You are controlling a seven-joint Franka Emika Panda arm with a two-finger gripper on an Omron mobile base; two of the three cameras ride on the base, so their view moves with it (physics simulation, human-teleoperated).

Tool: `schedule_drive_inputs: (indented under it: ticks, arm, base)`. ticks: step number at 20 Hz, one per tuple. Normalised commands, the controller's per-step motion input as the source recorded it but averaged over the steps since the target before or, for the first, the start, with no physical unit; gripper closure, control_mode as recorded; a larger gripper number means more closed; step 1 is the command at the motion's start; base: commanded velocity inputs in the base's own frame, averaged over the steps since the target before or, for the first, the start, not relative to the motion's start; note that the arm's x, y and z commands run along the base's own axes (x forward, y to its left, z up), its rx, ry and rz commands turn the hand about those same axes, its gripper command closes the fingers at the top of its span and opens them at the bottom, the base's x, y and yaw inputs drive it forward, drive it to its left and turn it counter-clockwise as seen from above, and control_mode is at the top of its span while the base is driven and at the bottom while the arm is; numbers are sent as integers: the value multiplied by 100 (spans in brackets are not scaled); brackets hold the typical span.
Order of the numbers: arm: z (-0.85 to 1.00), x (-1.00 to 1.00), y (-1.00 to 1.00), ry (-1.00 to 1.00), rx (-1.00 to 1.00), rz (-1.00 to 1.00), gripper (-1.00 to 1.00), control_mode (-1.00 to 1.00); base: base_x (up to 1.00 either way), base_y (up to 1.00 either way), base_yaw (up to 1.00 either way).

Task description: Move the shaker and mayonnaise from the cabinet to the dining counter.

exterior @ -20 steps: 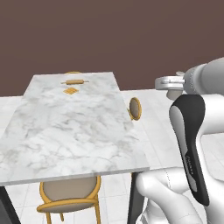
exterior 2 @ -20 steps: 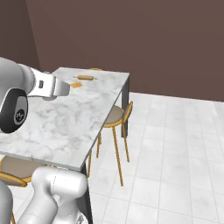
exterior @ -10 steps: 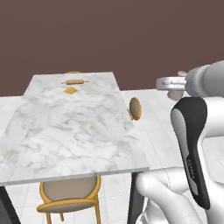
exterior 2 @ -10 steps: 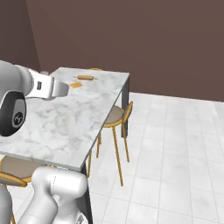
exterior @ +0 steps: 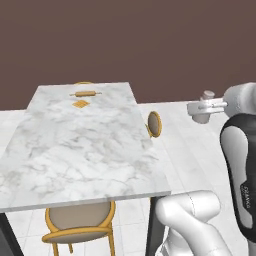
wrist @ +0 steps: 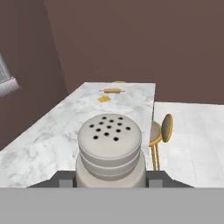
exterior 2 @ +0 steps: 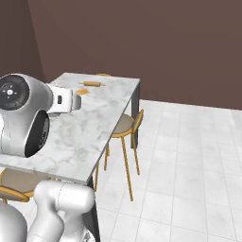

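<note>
Arm raised and folded, forearm upright, wrist turned so the hand extends level at shoulder height. The pincer [exterior: 202, 111] sits at the end of that level hand, its fingers closed against the sides of the shaker [wrist: 110, 148], which stands upright between them with its perforated cap above the finger line. In the right base view the pincer [exterior 2: 71, 101] projects forward from the large round wrist joint. Grip appears firm; no tilt noted.

base: not moved | shaker [wrist: 110, 151]: carried closer
</note>
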Motion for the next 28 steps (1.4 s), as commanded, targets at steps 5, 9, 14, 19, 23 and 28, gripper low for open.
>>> schedule_drive_inputs:
  ticks: [5, 9, 14, 19, 23, 28]
  arm:
    - [-18, 15, -8, 29, 4, 52, 100, -100]
    - [-27, 35, 6, 43, -6, 41, 100, -100]
    - [-32, 46, 15, 32, -7, 31, 100, -100]
    - [-47, 40, 27, 1, -9, 37, 100, -100]
    - [-44, 39, 25, -6, -6, 33, 100, -100]
    - [-39, 23, 24, -14, -3, 22, 100, -100]
  base:
    - [0, 0, 0]
    - [0, 0, 0]
    - [0, 0, 0]
    - [0, 0, 0]
    - [0, 0, 0]
    - [0, 0, 0]
